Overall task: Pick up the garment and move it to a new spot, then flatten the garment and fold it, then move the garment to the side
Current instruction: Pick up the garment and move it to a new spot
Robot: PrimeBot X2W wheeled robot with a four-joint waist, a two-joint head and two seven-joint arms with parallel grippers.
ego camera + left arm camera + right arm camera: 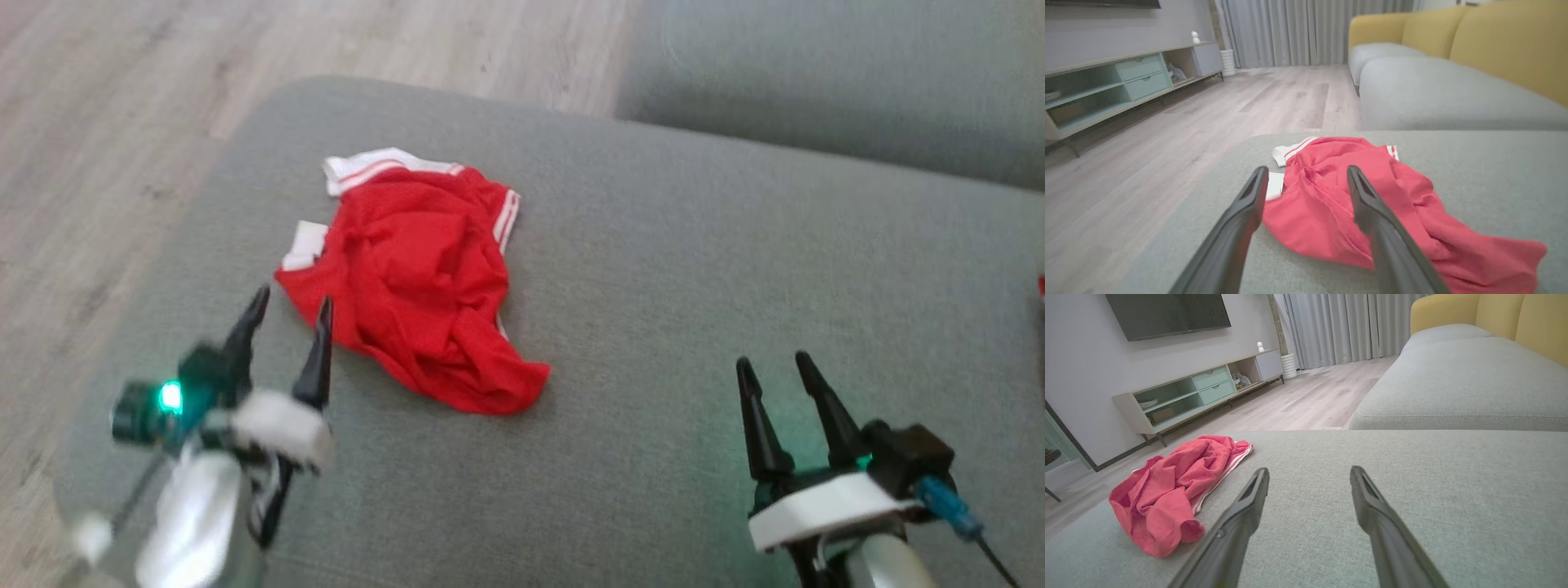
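Head view first: the red garment (416,286) lies crumpled on the grey cushion (653,245), a white band with red stripes showing along its far edge and a small white patch at its left side. The cloth is bunched and creased, with one lobe trailing toward the near right. Left of the garment and beyond it runs the pale wooden floor (122,122).

And there is the left tool (294,296), just at the near-left edge of the garment, its two dark fingers spread apart with nothing between them. This arm is blurred here, a green light glowing on its wrist. One fingertip sits right against the red hem in the picture; whether it touches the cloth cannot be told.

Over to the left wrist view: the fingers frame the garment's near-left part, the right one crossing in front of the red cloth and the left one ending beside the white patch. Behind the garment stands a sofa (1433,90) with a grey seat and yellow backs, and far off to the garment's left a low cabinet (1126,77) against the wall, with grey curtains (1306,32) beyond.

Now the right tool (773,360): well apart from the garment, off to its right, fingers spread wide and empty over bare grey fabric. From the right wrist view the garment sits away to the left of those fingers.
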